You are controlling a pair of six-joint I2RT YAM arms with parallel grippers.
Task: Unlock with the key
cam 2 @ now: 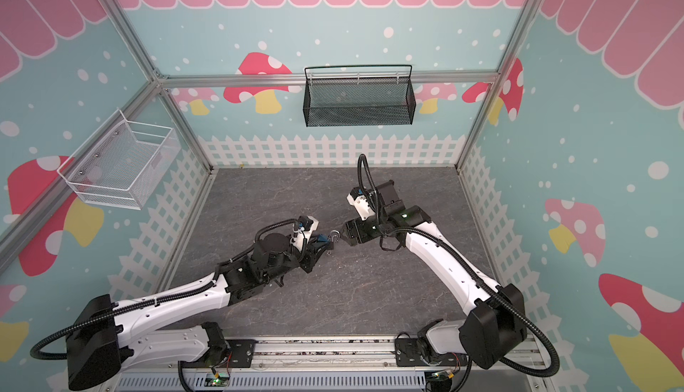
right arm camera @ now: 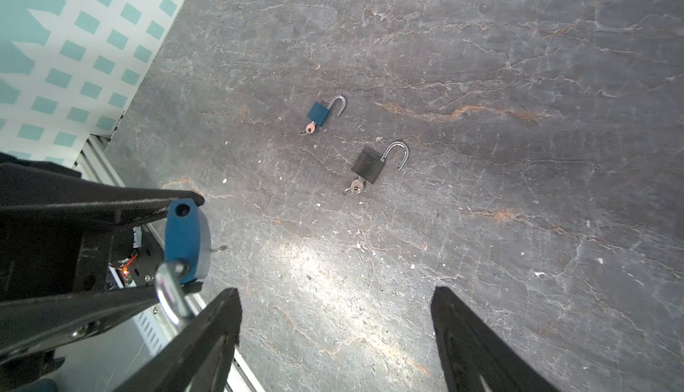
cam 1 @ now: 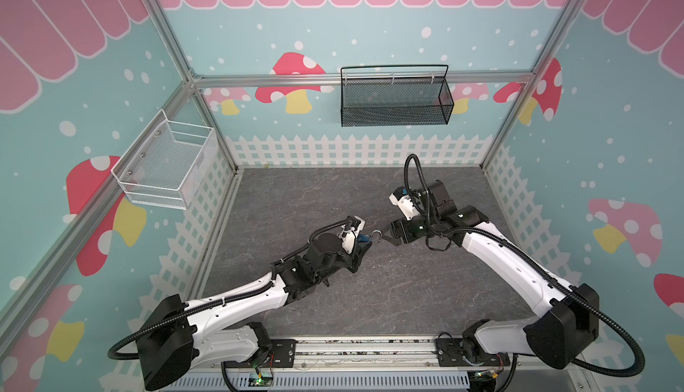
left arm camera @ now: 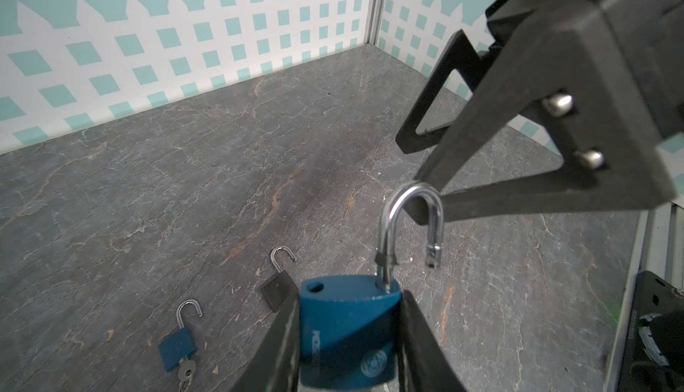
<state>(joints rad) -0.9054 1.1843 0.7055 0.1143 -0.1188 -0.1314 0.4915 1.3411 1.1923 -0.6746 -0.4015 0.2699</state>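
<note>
I'm seeing raised lettering down the side of the big blue padlock (left arm camera: 348,327), half hidden and too unclear to read. There's a round stamped emblem below it, unreadable too.

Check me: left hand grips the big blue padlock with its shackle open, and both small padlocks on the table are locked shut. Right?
One slip: the small blue padlock and the small black padlock both have shackles swung open, clear in the right wrist view. The rest stands: the left hand grips the big blue padlock, shackle open.
</note>
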